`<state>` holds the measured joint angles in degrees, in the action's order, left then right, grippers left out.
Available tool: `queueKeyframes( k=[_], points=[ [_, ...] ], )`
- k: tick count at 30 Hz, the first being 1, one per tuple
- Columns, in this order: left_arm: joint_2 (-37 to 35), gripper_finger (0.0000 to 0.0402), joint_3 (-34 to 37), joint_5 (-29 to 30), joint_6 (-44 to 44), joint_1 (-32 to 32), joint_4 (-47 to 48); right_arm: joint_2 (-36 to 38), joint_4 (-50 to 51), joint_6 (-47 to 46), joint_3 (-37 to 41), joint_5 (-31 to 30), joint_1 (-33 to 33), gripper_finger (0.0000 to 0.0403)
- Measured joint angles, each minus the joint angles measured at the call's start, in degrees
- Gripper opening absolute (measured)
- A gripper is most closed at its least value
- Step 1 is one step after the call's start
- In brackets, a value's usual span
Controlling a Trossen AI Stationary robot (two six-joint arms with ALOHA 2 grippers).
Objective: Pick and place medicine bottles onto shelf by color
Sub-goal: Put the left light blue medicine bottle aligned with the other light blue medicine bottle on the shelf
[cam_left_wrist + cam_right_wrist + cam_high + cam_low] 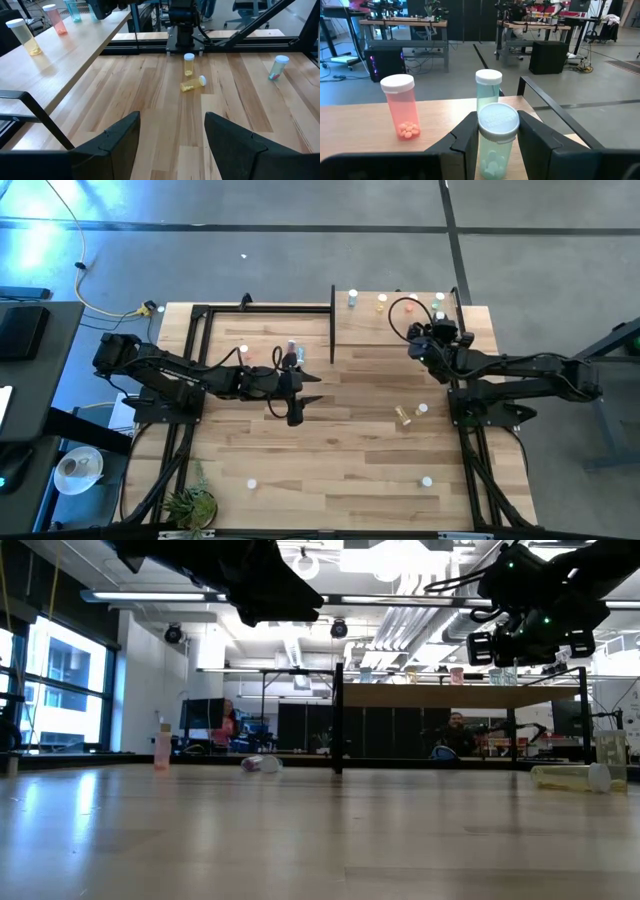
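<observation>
Two dark fingers of our right gripper [492, 137] clamp a pale green white-capped bottle [494, 135] above the pale-wood shelf [360, 125]; just beyond stand another green bottle [488, 90] and a red bottle [402, 105]. Our left gripper [172, 137] hangs half open, empty.

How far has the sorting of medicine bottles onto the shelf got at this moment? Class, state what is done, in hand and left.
Done: several bottles stand on the shelf, including a red one. In hand: the right gripper holds a green bottle above the shelf. Left: two yellow bottles and others lie on the table; the left gripper hovers open.
</observation>
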<state>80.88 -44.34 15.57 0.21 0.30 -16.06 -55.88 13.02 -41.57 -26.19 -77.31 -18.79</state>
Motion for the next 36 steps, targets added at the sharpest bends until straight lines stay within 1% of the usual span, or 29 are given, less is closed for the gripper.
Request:
queueKeyframes(
  k=[4,6,8,13,20,30,36],
  points=[
    [0.00,0.0213,0.00,0.00,0.00,0.00,-0.02,0.00,0.00,-0.29,-0.01,0.17,0.00,0.0111],
    [0.00,0.0213,0.00,0.00,0.00,0.00,-0.02,0.02,0.00,-1.01,-0.01,0.26,0.00,0.0123],
    [0.00,0.0213,0.00,0.00,0.00,0.00,-0.02,-0.11,0.56,-1.65,0.12,1.65,0.00,0.0138],
    [0.00,0.0213,0.00,0.00,0.00,0.00,-0.04,-0.07,0.28,-1.72,0.12,0.85,0.00,0.0163],
    [0.00,0.0213,0.00,0.00,0.00,0.00,-0.04,0.00,0.12,-1.54,0.12,-1.49,0.00,0.0167],
    [0.00,0.0213,0.00,0.00,0.00,0.00,-0.06,0.46,0.05,-1.21,0.12,-1.70,0.04,0.0167],
    [0.00,0.0213,0.00,0.00,0.00,0.01,-0.03,2.68,-1.13,1.64,0.10,-1.72,0.04,0.0168]
  ],
)
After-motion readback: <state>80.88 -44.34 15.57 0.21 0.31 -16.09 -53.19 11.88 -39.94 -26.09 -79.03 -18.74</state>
